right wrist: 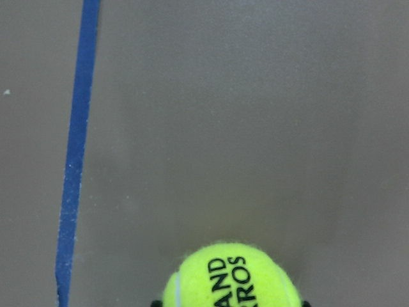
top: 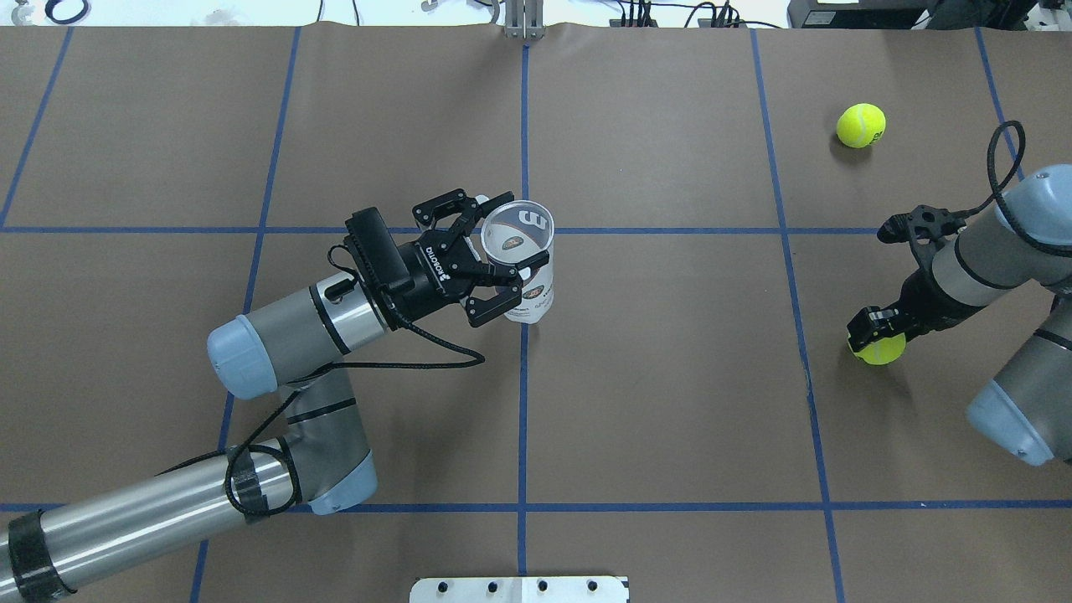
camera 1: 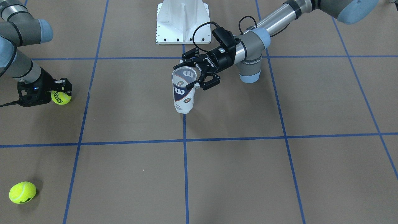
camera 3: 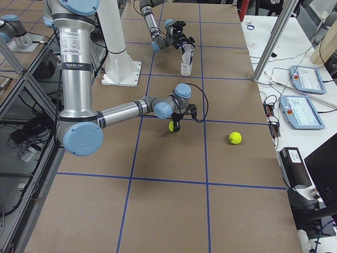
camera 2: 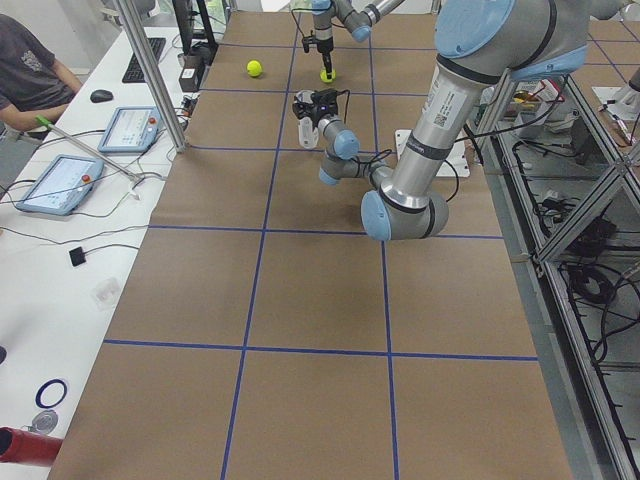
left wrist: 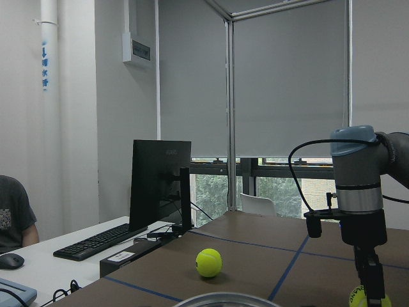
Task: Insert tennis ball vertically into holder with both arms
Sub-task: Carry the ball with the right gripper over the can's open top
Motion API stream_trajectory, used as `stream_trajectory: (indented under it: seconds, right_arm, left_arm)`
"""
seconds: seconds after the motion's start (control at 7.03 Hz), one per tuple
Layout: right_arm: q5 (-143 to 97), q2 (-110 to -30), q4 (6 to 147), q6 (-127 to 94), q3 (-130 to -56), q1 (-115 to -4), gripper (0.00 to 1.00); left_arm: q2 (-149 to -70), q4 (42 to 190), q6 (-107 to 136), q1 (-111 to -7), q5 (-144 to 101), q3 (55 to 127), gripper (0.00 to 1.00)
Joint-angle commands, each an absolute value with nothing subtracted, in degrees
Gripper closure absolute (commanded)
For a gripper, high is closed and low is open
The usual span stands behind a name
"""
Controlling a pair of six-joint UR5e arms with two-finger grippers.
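Observation:
The holder [camera 1: 183, 99], a clear can with a navy and white "W" label, is held upright above the table near its middle, open end up; it also shows in the overhead view [top: 534, 293]. My left gripper [camera 1: 190, 74] [top: 502, 251] comes in from the side and is shut around the can just below its rim. My right gripper [camera 1: 61, 95] [top: 878, 345] points down and is shut on a yellow-green tennis ball [camera 1: 61, 98] [right wrist: 233, 278] at table level. A second tennis ball [camera 1: 22, 192] [top: 860, 126] lies loose on the table further out.
The white pedestal base [camera 1: 182, 21] stands at the robot's side of the table, behind the can. Blue tape lines grid the brown table. A side bench with tablets [camera 3: 308, 79] and a seated operator [camera 2: 25, 70] runs along the far edge.

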State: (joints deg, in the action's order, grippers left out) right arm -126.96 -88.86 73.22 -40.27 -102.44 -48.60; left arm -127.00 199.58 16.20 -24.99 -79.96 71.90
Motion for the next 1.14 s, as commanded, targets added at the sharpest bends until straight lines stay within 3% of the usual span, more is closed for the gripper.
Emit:
stream_trajectory:
  seconds: [0.0, 1.0]
  right_arm:
    - [-128.0, -84.8, 74.1, -42.7, -103.7, -50.2, 1.0]
    - [-132.5, -71.4, 80.6, -60.2, -107.7, -51.2, 1.0]
  left_arm:
    - [-127.0, 199.7, 16.1, -24.3, -79.9, 71.5, 0.25]
    - [-126.5, 199.9, 16.2, -23.1, -79.9, 70.8, 0.22]
